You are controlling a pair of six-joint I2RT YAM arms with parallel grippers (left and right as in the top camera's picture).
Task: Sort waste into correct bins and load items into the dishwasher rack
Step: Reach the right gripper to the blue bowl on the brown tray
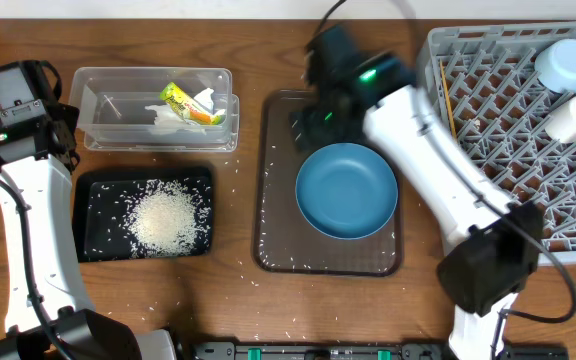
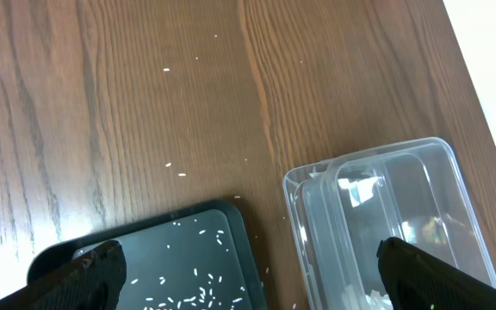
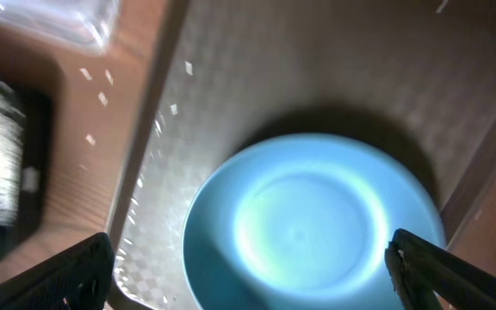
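The blue bowl (image 1: pixel 347 190) (image 3: pixel 313 224) stands upright on the brown serving tray (image 1: pixel 278 230). My right gripper (image 3: pixel 252 274) (image 1: pixel 320 118) hovers open over the bowl's far side, holding nothing. A clear tub (image 1: pixel 108 105) (image 2: pixel 386 198) holds the yellow-green wrapper (image 1: pixel 190 104) and the white napkin (image 1: pixel 171 118). In front of it a black tray (image 1: pixel 98 215) (image 2: pixel 145 222) carries the heap of rice (image 1: pixel 166 218). My left gripper (image 2: pixel 252 274) hangs open above the gap between the tub and the black tray. The grey rack (image 1: pixel 498 120) holds a pale-blue cup (image 1: pixel 566 62), a white cup (image 1: pixel 570 117) and thin chopsticks (image 1: pixel 449 100).
Stray rice grains lie on the wood around the black tray (image 2: pixel 167 70) and on the brown tray's near edge (image 1: pixel 298 266). The right arm's white link (image 1: pixel 438 170) slants across the brown tray's right side to its base (image 1: pixel 488 265). The left arm (image 1: pixel 28 230) stands along the left edge.
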